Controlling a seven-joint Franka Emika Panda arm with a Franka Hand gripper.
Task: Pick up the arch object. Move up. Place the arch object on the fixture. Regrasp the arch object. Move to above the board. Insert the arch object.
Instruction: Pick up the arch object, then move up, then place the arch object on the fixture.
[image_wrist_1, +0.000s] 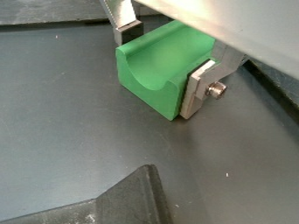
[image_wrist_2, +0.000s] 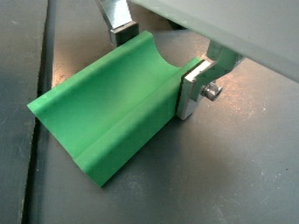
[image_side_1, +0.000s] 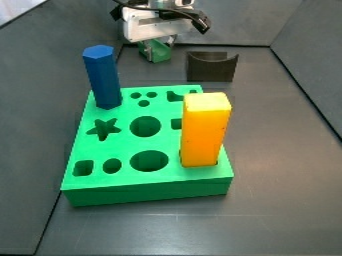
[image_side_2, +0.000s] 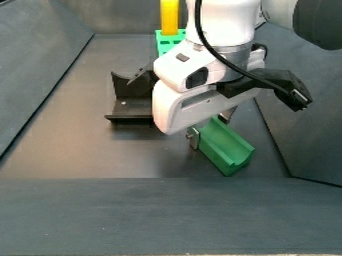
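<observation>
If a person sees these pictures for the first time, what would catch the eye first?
Probably the green arch object between the fingers of the end effector, low over the dark floor. Next, in a side view, the bright green board with an orange-yellow block and a blue hexagonal prism standing in it, the dark fixture behind.
</observation>
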